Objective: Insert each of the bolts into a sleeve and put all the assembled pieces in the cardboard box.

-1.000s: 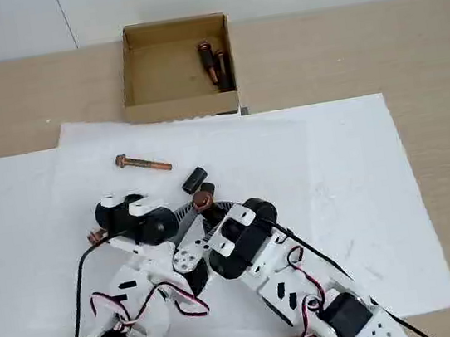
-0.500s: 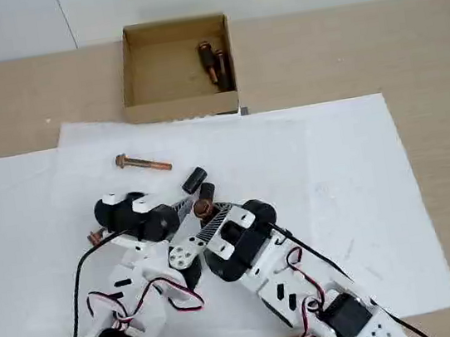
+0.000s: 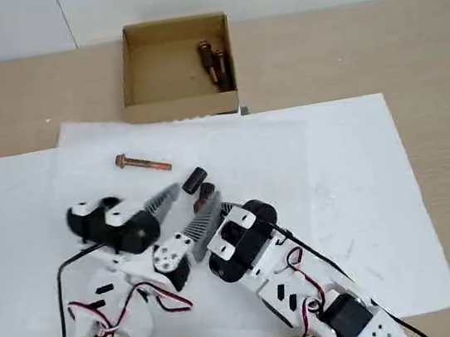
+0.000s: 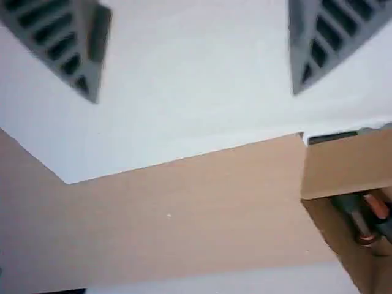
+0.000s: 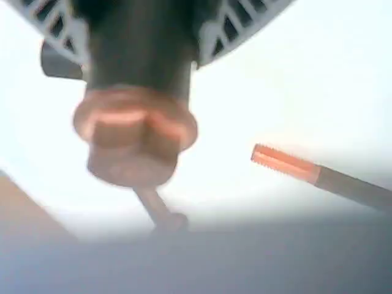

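Well, the right gripper [image 3: 207, 200] is squeezed tight on a piece [image 5: 135, 128]. The piece is a dark round sleeve with a bolt pushed inside it. The bolt's copper head has flat sides and sticks out of one end. The piece hangs just over the white paper [image 3: 334, 170], near its middle. The left gripper [image 4: 195, 89] is spread wide and holds nothing. It sits just beside the right one.

A loose bolt [image 3: 142, 162] lies flat on the paper, between the arms and the box [image 3: 134, 72]. A loose sleeve [image 3: 195, 178] lies just beside the held piece. Some done pieces [image 3: 213, 59] lie in the box, by its right wall.

The bolt looks like hard metal, so it is likely heavy for how small it is. It is shiny, with a rough thread at the tip. It is round, so it may roll or slip. The sleeve looks smooth and stiff, maybe plastic or rubber. The best place to hold the piece is around the middle of the sleeve, where the fingers can press on both sides. If it tips too far, the bolt might slide out.

The box is brown cardboard, light and a bit soft, so a bump could push it along the wooden table [image 3: 376, 47].
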`<state>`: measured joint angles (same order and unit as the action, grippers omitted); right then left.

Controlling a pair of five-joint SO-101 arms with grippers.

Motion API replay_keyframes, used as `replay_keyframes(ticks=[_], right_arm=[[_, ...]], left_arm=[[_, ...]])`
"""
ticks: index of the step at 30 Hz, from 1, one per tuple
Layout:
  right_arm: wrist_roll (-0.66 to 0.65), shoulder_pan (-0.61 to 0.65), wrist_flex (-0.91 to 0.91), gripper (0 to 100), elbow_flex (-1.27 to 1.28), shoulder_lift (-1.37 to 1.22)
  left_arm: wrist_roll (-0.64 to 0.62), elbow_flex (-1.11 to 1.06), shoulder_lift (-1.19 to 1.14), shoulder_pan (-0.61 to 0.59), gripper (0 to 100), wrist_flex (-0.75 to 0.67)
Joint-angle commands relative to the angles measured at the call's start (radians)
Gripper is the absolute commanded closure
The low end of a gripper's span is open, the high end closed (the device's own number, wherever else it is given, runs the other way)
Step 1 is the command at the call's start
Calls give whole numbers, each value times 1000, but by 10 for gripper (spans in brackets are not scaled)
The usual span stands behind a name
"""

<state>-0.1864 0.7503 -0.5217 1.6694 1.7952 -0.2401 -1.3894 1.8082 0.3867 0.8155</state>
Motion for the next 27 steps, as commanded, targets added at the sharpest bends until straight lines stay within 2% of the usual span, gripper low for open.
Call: replay_keyframes(ticks=[1, 2, 7, 9, 12, 18, 23, 27], right_arm=[[8, -8, 33, 995, 14, 2], [8, -16, 33, 995, 14, 2], [18, -81, 31, 995, 14, 2], [68, -116, 19, 995, 14, 2], [135, -156, -77, 995, 8, 2], [178, -217, -234, 995, -9, 2], [206, -249, -274, 995, -91, 1], [236, -249, -349, 995, -178, -2]], left_arm=[[51, 44, 6, -72, 951, 6], [66, 44, 6, -98, 996, 6], [118, 22, 6, -212, 994, 8], [170, -7, 6, -249, 994, 6], [245, -76, 8, -324, 994, 6], [325, -237, 8, -459, 994, 5], [358, -291, 6, -499, 993, 8], [356, -292, 6, -494, 993, 71]])
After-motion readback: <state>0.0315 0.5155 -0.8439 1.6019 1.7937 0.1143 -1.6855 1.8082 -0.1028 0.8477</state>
